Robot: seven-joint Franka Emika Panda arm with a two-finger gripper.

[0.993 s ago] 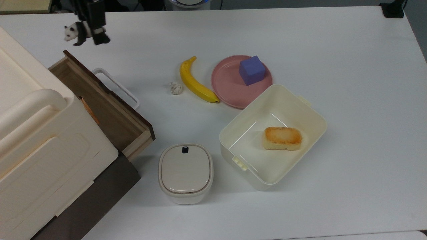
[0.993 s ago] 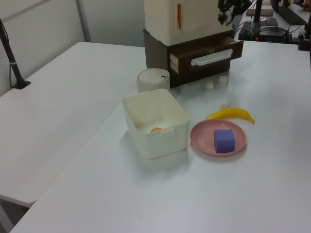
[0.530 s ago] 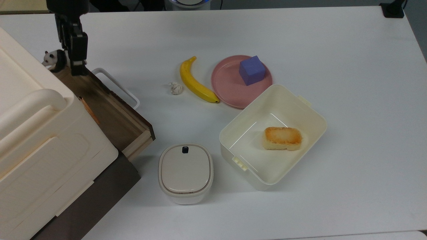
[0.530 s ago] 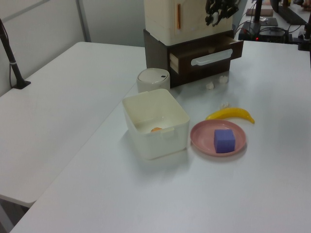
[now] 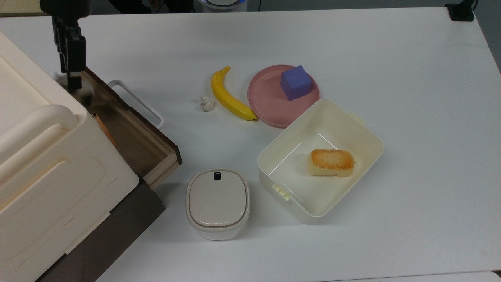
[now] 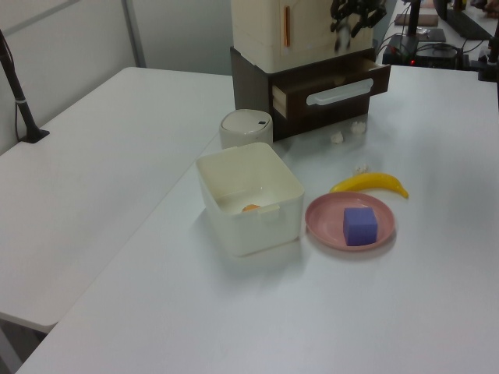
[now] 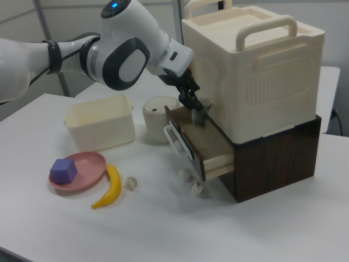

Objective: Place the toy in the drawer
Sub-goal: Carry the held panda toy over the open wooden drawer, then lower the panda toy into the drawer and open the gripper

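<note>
White tabletop fills my screens, with the wooden drawer (image 5: 129, 129) pulled out from under a cream storage box (image 5: 43, 156) so its tray is reachable from above. My gripper (image 5: 74, 80) hangs over the drawer's far end; its fingers are parted and still opening. Just beneath it is a blurred black-and-white smudge, which I take to be the panda toy (image 5: 87, 95), falling through the air above the drawer. Banana (image 5: 229, 96), pink plate (image 5: 266, 105) and purple cube (image 5: 295, 82) sit well apart, out of my way.
</note>
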